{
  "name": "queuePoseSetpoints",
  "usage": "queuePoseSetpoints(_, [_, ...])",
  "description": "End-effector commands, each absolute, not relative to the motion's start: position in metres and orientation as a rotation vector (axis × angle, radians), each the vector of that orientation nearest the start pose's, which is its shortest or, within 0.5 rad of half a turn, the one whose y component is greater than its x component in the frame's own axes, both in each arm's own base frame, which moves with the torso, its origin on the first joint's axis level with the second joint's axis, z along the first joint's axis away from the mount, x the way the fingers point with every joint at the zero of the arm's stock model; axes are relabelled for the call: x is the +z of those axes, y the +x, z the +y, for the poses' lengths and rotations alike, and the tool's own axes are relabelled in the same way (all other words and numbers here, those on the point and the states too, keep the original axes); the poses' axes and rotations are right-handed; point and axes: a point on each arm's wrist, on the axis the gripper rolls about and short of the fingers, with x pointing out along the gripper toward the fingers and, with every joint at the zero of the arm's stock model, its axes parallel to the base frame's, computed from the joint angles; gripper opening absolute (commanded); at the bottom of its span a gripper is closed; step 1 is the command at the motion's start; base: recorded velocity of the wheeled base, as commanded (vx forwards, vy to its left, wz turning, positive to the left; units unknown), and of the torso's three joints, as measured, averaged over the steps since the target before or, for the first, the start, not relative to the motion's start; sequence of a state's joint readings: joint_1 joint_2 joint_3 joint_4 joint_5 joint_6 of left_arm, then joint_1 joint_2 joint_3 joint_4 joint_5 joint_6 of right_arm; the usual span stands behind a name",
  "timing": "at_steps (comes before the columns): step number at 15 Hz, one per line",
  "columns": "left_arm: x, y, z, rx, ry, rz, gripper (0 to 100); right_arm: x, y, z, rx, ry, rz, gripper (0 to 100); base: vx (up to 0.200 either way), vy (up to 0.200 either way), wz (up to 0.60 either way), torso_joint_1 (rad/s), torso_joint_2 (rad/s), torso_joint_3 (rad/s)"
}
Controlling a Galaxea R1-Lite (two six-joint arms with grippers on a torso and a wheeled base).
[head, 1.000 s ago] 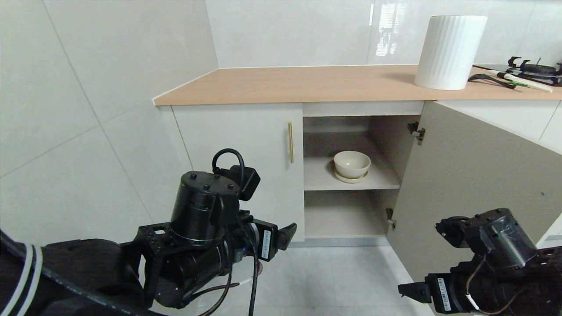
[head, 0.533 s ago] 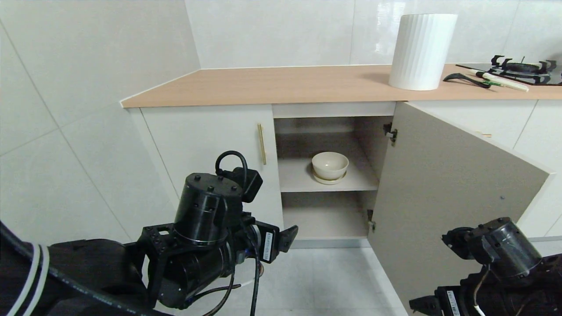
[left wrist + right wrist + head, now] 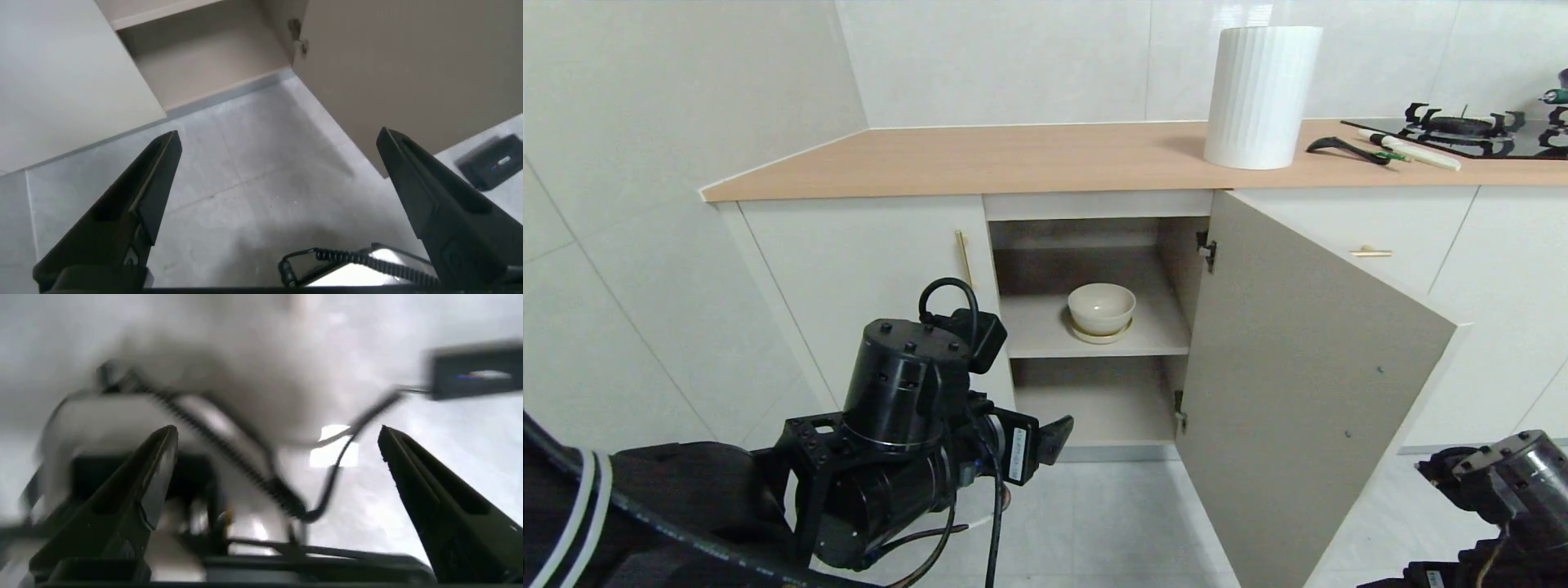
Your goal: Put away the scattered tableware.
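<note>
Bowl point(image 3: 1101, 306) sits, seemingly on plate point(image 3: 1099, 336), inside cabinet point(image 3: 1094, 205).

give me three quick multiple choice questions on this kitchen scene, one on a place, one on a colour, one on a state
1. Where does the beige bowl sit?
A) on the gas stove
B) on the cabinet's upper shelf
C) on the lower shelf

2. What colour is the ribbed canister on the countertop?
A) white
B) black
C) green

3. How is the left hand?
A) shut on a spoon
B) shut, empty
C) open

Answers:
1 B, it rests on a small plate on that shelf, beside the open door.
2 A, its whole side is plain white.
3 C, the left wrist view shows its fingers wide apart with nothing between them.
</note>
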State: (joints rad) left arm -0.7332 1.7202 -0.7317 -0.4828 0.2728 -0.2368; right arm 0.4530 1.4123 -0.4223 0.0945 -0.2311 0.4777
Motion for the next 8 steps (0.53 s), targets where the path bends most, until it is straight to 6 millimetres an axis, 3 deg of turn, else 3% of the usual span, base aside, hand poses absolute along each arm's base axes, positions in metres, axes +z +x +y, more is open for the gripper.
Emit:
queuePoseSetpoints(1, [0.144,0.221,-0.191,-0.395,0.014,0.491,100,0.108,0.146,0.049,-0.18,0.087,0.97,100,0.0,0.0,0.0,0.0,0.0,0.0])
queuePoseSetpoints(6, [0.145,0.221,-0.191,-0.394,0.014,0.489,100,0.116,0.152,0.032,-0.314,0.111,0.904,100,0.0,0.0,0.0,0.0,0.0,0.0])
queuePoseSetpoints(8, [0.145,0.221,-0.191,-0.394,0.013,0.49,100,0.124,0.16,0.017,-0.401,0.122,0.863,100,0.0,0.0,0.0,0.0,0.0,0.0])
